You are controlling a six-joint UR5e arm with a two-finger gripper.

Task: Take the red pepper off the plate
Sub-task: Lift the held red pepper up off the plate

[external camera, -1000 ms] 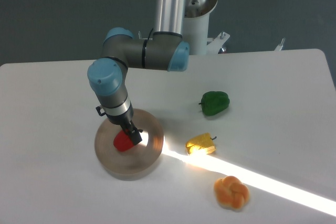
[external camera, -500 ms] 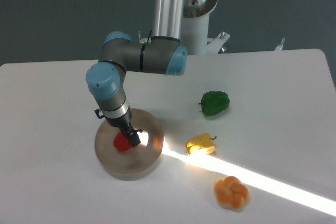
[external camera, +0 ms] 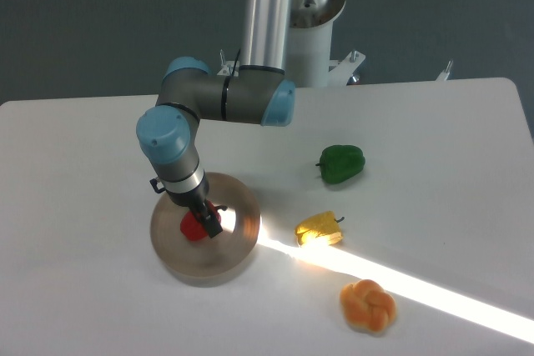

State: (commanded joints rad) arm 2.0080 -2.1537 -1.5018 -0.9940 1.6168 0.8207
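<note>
White table holds your plate (left of centre). Your gripper sits on the red pepper; whether it grips, you cannot tell.

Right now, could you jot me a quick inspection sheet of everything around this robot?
Surface: white table, with a bright strip of light crossing its lower right.
Job's things: red pepper on the plate, partly hidden by the pincer.
Clutter: green pepper, yellow pepper and an orange bun, all off the plate on the table.
Grippers: pincer down at the red pepper; whether it has closed on it cannot be told.
Cables: nothing seen.
Surroundings: dark wall behind; the arm's base post at the table's far edge.
</note>
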